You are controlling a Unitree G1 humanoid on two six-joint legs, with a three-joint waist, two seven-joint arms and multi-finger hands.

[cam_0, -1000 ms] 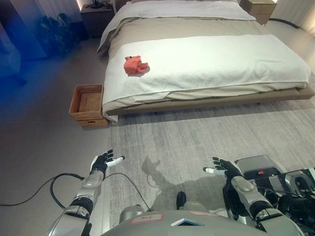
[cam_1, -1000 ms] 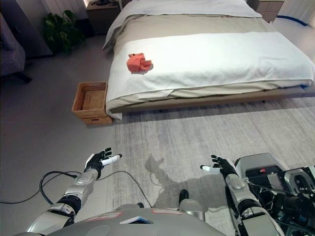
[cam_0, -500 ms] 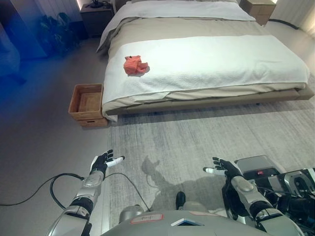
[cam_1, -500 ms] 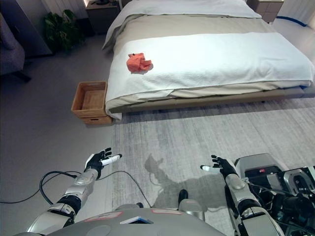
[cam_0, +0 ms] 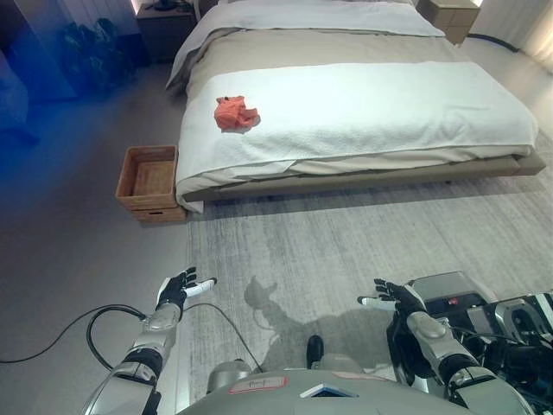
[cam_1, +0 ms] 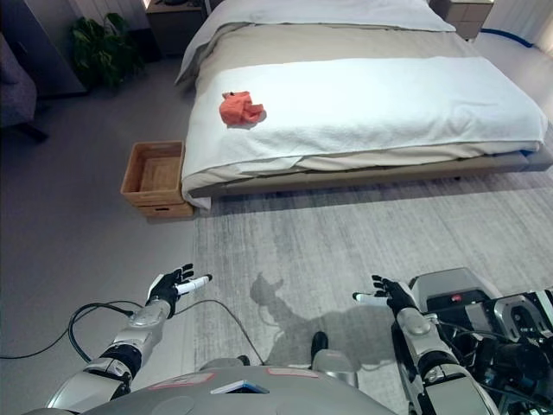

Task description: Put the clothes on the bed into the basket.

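Observation:
A crumpled orange-red piece of clothing (cam_0: 234,113) lies on the white blanket of the bed (cam_0: 389,104), near its left edge. A brown woven basket (cam_0: 148,177) stands empty on the floor beside the bed's left front corner. My left hand (cam_0: 179,289) is open, low at the left, above the floor and far from both. My right hand (cam_0: 390,296) is open, low at the right, above the rug. Both hands are empty.
A grey rug (cam_0: 346,233) covers the floor before the bed. A potted plant (cam_1: 104,47) and a dark nightstand (cam_1: 173,15) stand at the far left of the bed. A wooden nightstand (cam_0: 449,13) stands at the far right.
The whole picture has shifted slightly, so the camera has moved. Both hands stay open in the same pose. The clothing and the basket have not moved.

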